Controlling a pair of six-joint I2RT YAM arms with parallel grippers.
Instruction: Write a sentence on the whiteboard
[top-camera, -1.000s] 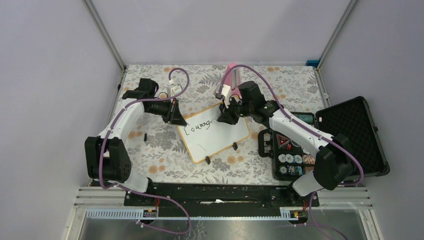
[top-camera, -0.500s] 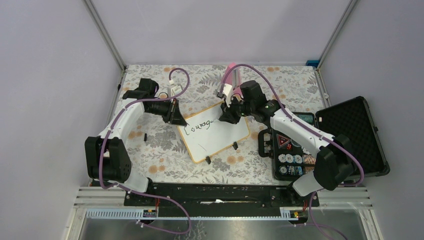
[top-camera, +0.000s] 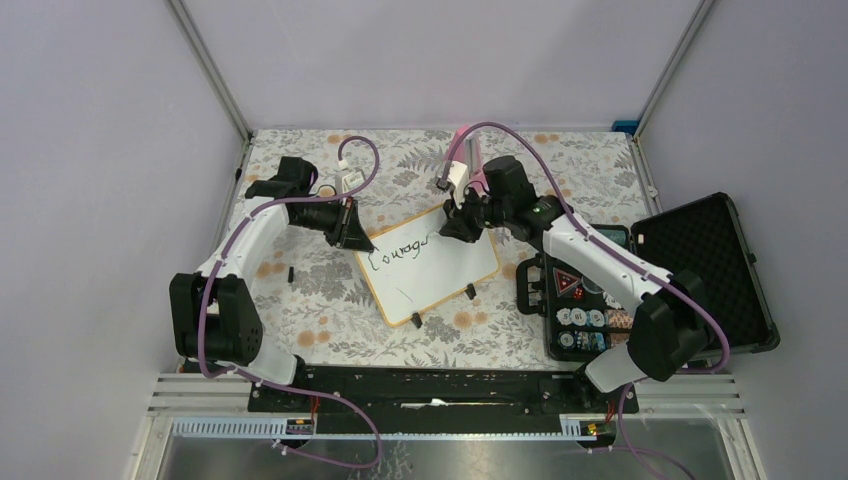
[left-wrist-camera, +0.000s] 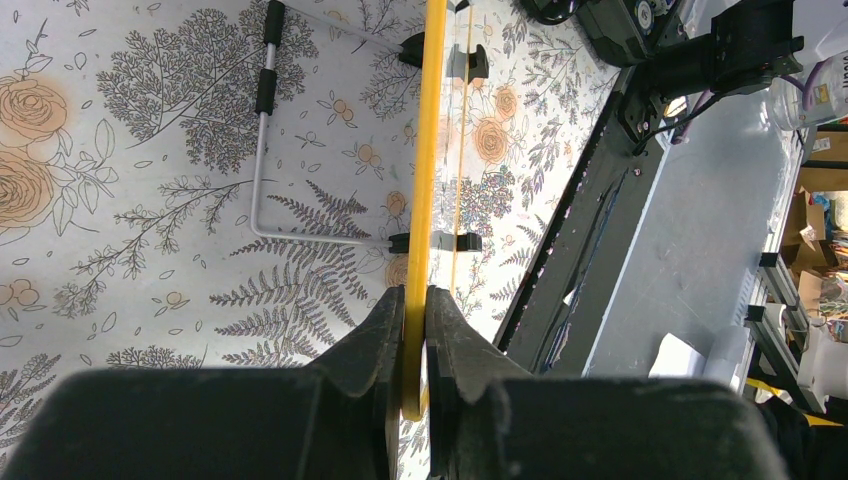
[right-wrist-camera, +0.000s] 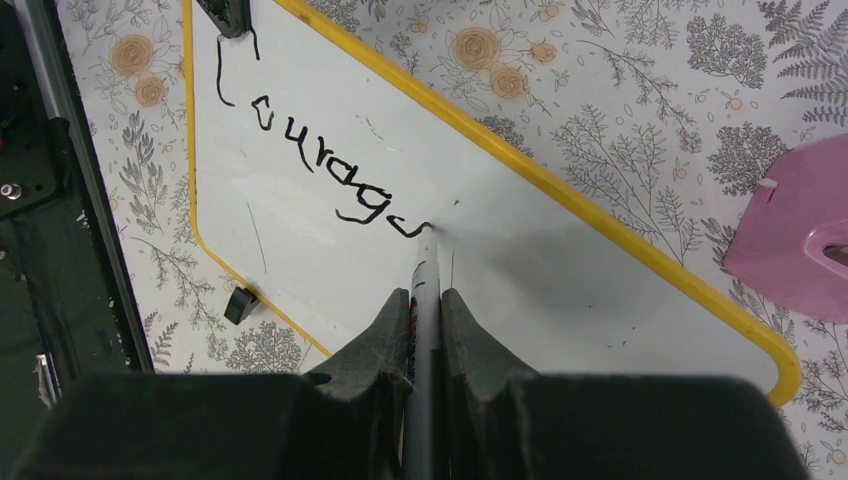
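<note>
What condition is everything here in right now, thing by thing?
whiteboard: held by its rim
sentence: unfinished, one word so far
marker: tip at the last stroke
left gripper: jaws shut on whiteboard rim
right gripper: jaws shut on marker
black case: lid open

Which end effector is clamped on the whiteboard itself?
The left end effector, pinching the yellow rim of the whiteboard; the right end effector grips a marker instead.

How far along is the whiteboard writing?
Done: black handwritten "Courag" on the small yellow-rimmed white board. In hand: the right pincer, shut on a slim grey marker, has its tip on the next letter's stroke; the left pincer clamps the board's edge. Left: the rest of the sentence.
</note>
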